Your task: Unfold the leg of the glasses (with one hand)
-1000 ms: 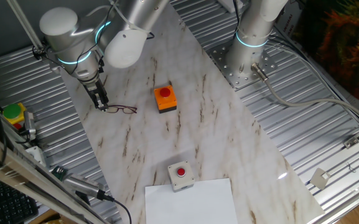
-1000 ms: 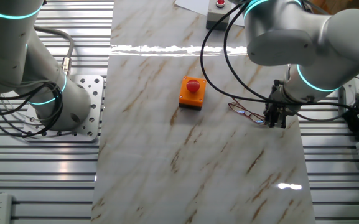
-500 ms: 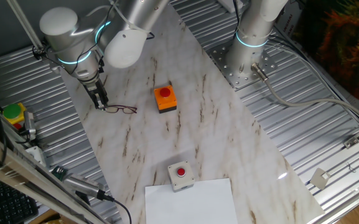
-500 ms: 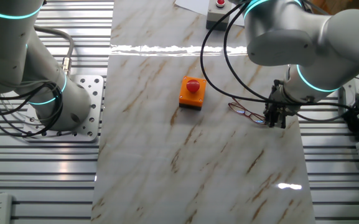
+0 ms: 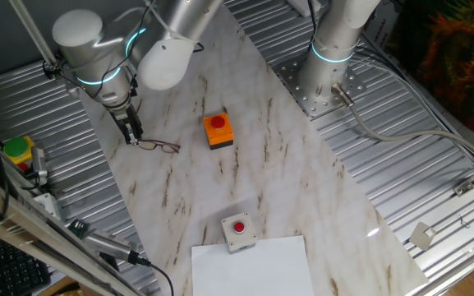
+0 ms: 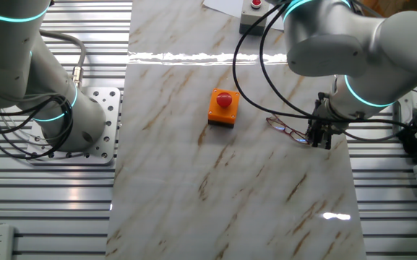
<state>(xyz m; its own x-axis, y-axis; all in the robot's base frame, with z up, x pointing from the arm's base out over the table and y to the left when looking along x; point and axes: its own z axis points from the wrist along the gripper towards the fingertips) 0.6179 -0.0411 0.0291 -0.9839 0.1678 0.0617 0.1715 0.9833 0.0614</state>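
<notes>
The robot's arm is built of thick, rounded segments in glossy silver-grey, each joint ringed by a thin glowing cyan band. One joint ends in a smooth white domed cap. Black cables loop loosely along the forearm and run toward the wrist. The wrist narrows into a small dark, blocky gripper with two short black fingers. A second grey column, also cyan-ringed, rises from a perforated metal base plate dotted with screws.
</notes>
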